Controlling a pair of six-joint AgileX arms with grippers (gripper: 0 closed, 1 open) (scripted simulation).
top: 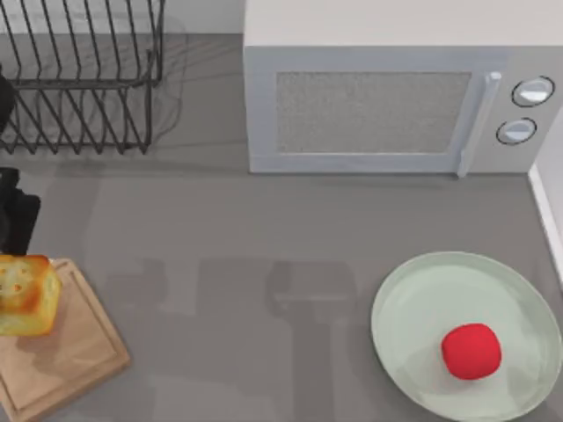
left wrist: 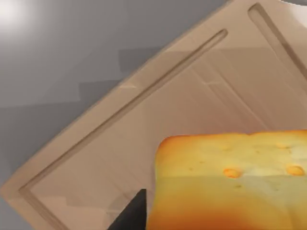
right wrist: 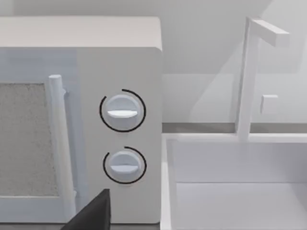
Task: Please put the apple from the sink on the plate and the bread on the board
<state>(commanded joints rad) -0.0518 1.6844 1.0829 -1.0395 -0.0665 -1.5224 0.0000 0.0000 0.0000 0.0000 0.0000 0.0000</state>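
One item apparently placed already. Small red apple (top: 471,351) resting inside pale green plate (top: 413,299), near right of the surface. Blocky golden bread (top: 26,294) right by the left claw, over the wooden board (top: 75,360), itself skewed to the surface edges at near left. Bread likely light, soft, crushable; best held gently across opposite flat sides. Speckled toasted face pointing up; roughly square from above, no clear long axis. Apple likely firm, smooth, prone to rolling; round, no direction to speak of. Left claw (left wrist: 132,215) right at the bread, state impossible to tell. Right claw (right wrist: 93,213) parked facing microwave (right wrist: 120,120) and sink (right wrist: 230,191), state likewise unclear.
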